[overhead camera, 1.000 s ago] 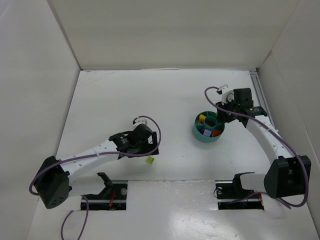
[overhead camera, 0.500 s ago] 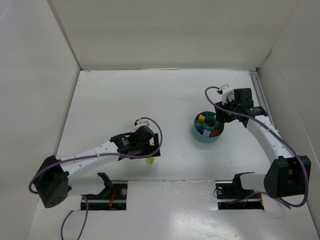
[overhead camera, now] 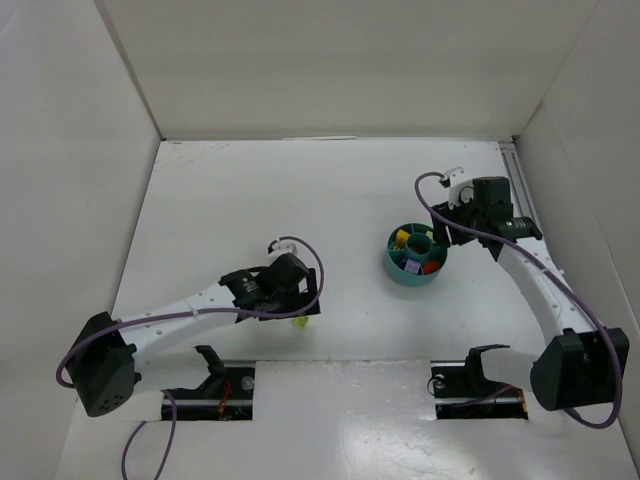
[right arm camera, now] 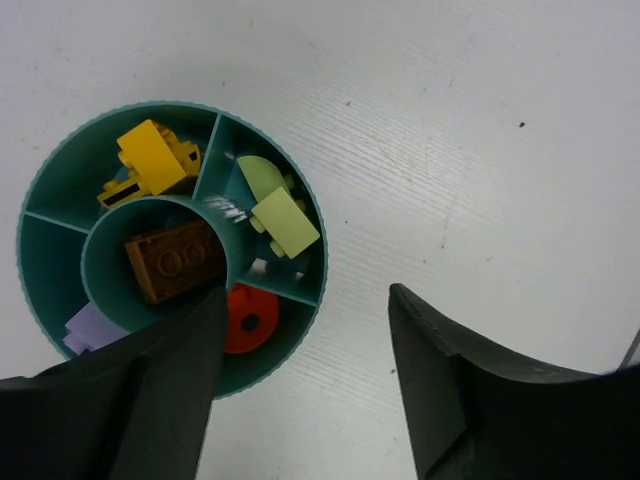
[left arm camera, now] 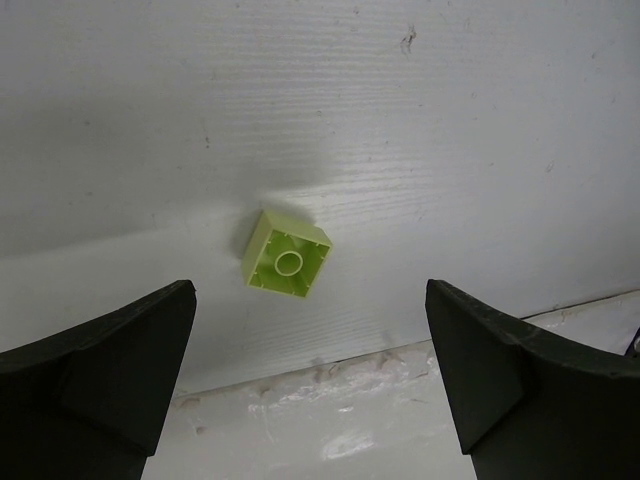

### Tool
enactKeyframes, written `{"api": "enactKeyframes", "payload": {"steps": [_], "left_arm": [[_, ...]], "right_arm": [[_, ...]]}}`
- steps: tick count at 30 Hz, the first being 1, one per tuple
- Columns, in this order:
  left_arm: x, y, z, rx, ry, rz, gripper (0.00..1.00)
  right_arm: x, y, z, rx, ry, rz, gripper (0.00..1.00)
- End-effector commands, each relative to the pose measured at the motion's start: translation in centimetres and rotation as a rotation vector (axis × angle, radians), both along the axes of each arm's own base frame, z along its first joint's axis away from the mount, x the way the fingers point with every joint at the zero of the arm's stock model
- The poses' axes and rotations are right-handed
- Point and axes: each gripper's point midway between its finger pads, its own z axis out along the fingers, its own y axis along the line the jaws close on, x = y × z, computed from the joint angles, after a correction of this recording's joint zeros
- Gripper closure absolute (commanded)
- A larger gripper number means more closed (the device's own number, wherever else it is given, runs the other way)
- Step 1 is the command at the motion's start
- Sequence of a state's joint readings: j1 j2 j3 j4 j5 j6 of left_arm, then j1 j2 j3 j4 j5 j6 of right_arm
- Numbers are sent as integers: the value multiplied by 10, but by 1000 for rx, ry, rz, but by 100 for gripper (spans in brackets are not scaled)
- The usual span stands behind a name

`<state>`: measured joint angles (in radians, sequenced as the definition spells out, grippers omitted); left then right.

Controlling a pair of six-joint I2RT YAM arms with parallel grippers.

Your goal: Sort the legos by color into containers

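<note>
A lime green lego lies hollow side up on the white table, alone, near the front seam. My left gripper is open above it, a finger on each side, not touching. In the top view most of that lego shows under the left gripper. The teal bowl holds yellow legos, lime green legos, a brown lego in the central cup, a round orange piece and a purple lego. My right gripper is open and empty over the bowl's rim.
White walls close in the table on the left, back and right. A taped seam runs just in front of the green lego. Cut-outs for the arm bases sit at the near edge.
My left gripper has moved a little toward the front, now covering a small part of the lime green lego in the top view. The right arm has shifted slightly right near the bowl.
</note>
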<state>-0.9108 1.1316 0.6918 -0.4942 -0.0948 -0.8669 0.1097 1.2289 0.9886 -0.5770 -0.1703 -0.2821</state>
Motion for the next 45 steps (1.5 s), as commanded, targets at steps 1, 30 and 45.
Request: {"api": "enactKeyframes", "payload": {"steps": [1,30,45], "left_arm": [[-8,10,-3,19,6,22,2],[-5,-8,-40,228,-30,-7,67],[-2,-68,33,14,-284,-331,89]], "right_arm": [[5,-6,56,8,-159,-44,30],[-44,-33,71,-45,-203,-142,17],[-78,41,95,143,-349,341,16]]}}
